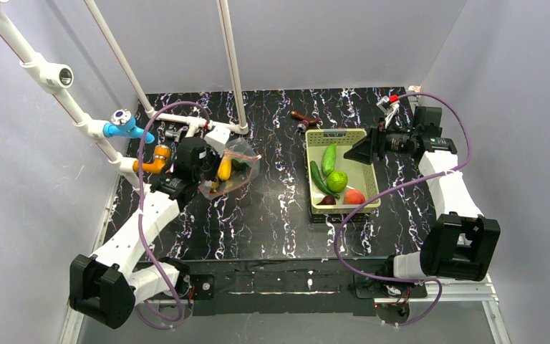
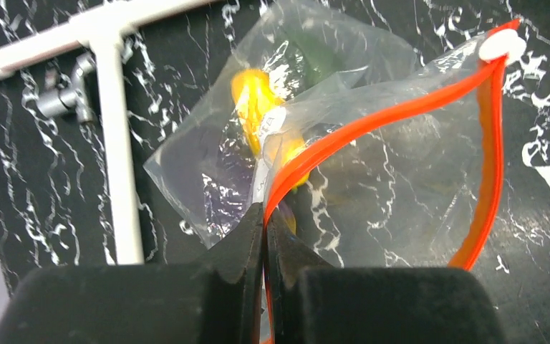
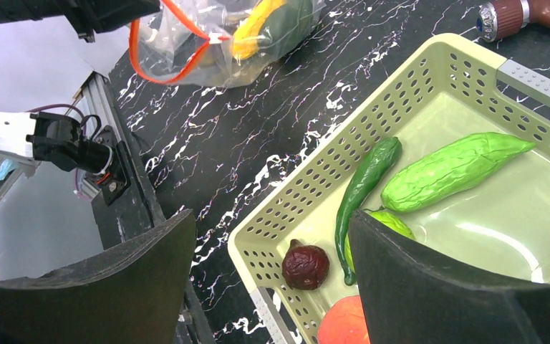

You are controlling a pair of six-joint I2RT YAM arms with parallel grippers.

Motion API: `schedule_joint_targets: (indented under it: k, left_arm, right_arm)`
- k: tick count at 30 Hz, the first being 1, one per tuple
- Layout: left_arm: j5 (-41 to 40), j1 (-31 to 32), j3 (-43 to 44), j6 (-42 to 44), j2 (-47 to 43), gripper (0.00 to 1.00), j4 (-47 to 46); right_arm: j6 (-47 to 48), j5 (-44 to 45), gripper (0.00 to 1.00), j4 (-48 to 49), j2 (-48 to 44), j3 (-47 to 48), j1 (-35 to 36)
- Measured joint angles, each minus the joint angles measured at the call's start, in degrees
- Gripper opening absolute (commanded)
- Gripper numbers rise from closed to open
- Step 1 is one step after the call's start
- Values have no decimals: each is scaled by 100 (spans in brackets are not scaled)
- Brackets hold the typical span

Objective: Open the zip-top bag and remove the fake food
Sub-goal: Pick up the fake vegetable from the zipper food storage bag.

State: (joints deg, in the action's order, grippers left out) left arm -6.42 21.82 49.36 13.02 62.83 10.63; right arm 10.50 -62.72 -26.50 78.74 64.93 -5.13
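- The left gripper [image 2: 265,215] has its fingers pressed together on one lip of the zip-top bag [image 2: 372,179], pinching the red-orange zipper strip [image 2: 401,107] at its near end.
- The bag hangs from that pinch at the table's left side, near the white pipe frame [image 2: 118,143]. Whether its bottom rests on the black marbled table [image 1: 279,215] I cannot tell.
- From the fingers the strip runs away and to the right up to the white slider [image 2: 501,44], then turns back down the right edge. The two lips stand apart in a loop, so I judge the mouth already open.
- Fake food left inside: a yellow piece [image 2: 254,100] just beyond the pinch, its long axis pointing away from the fingers, with something green and something purple blurred behind the plastic.
- The right gripper [image 3: 271,229] holds nothing, its fingers spread wide over the yellow-green basket [image 3: 430,54], well apart from the bag across the table.
- In the basket lie a cucumber [image 3: 451,172], a green chili [image 3: 362,186], a green round fruit [image 3: 390,222], a tomato [image 3: 344,322] and a dark round piece [image 3: 304,265].
- The left arm is the nearer. Emptying likely turns on tipping the mouth downward or bringing the right fingers across to it.
- A brown handled object [image 3: 523,14] lies beyond the basket.
- No brand, label or legible writing shows.
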Motion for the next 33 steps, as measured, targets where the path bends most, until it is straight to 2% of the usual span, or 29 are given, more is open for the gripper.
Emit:
schedule_joint_targets:
  k: [2,11,18,22,32,33]
  left_arm:
    - [-7,7,-129,-127,0,1,46]
    - [-7,122,-199,-828,-260,34,372]
    - [175,195,-155,-1521,-621,37,802]
    - [197,483,-105,-1893,-859,38,1023]
    - [-398,1768,-13,-2439,-1582,36,1272]
    - [-503,1978,-17,-2463,-1611,35,1255]
  right_arm:
    - [2,0,84,0,4,0,0]
    - [-129,0,84,-2,24,0,2]
    - [-129,0,84,-26,42,2,2]
    - [-129,0,84,-39,42,2,2]
    - [-127,0,84,-42,42,2,28]
    - [-131,407,84,-52,39,13,33]
